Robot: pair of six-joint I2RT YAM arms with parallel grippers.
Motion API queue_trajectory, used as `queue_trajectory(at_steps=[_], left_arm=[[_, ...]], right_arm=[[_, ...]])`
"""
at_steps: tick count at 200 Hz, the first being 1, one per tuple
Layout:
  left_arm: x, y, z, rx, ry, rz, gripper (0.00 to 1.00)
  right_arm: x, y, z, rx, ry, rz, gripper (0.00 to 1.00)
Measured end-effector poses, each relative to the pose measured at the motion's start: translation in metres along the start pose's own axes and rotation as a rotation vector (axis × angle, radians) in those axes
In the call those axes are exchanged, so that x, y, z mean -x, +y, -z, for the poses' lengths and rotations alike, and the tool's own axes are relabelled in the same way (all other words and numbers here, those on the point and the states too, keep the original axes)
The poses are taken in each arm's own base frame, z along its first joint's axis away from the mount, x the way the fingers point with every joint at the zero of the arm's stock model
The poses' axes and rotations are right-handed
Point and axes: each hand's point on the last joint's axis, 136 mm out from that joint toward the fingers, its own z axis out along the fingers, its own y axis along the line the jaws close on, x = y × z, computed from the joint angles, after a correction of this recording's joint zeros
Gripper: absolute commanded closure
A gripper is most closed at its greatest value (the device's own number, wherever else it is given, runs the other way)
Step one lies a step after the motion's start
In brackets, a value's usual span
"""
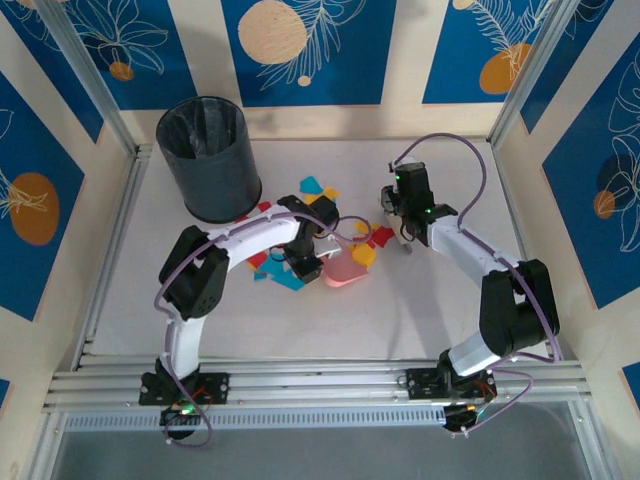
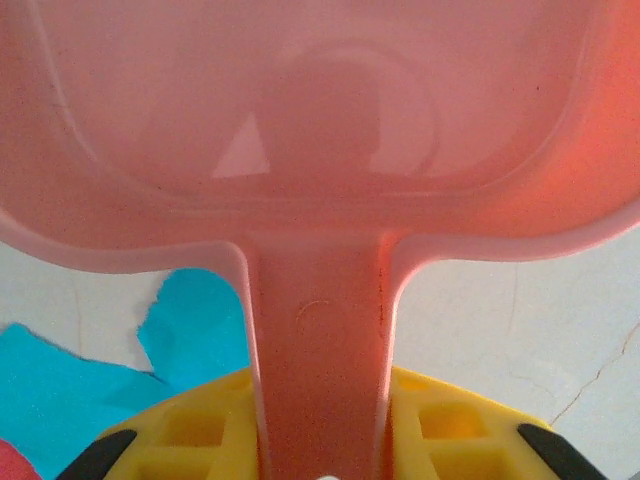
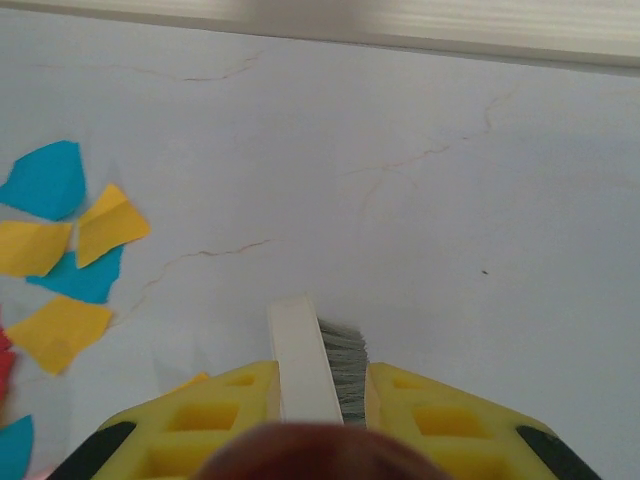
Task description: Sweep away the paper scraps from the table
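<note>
Left gripper (image 1: 303, 263) was closed on the handle of the pink dustpan (image 1: 346, 272), and the right gripper (image 1: 404, 232) was closed on a white brush (image 3: 322, 362), its grey bristles seen between the yellow fingers.

The scraps (image 1: 322, 190) were spread on the table (image 1: 300, 325) in a loose group at the middle. Blue and yellow ones lay behind the pan, red and yellow ones just beside its right side, near the brush, and more blue and red ones under the left arm. A black bin (image 1: 210, 160) stood near them, at the back left.

For this step, the front edge of the pan should probably be kept flat on the table and turned toward the nearest scraps. The brush should be set down beyond them and drawn toward the pan in short, low strokes, because such light paper could be thrown aside by a fast stroke. The pieces under the left arm would need the pan to be placed again.

The scraps were seen as small, flat, torn pieces with uneven edges. None was seen in the pan yet.
</note>
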Motion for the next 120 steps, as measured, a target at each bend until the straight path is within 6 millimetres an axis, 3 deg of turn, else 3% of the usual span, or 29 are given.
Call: queue_trajectory(at_steps=[39,120], left_arm=[[0.013,0.006,-0.001,0.013,-0.018,0.002,1.00],[0.022,0.022,-0.001,0.033,-0.035,0.050,1.00]], right_arm=[[-0.002,0.020,0.002,0.074,0.005,0.030,1.00],[-0.010,0.058,0.017,0.202,0.029,0.081,1.00]])
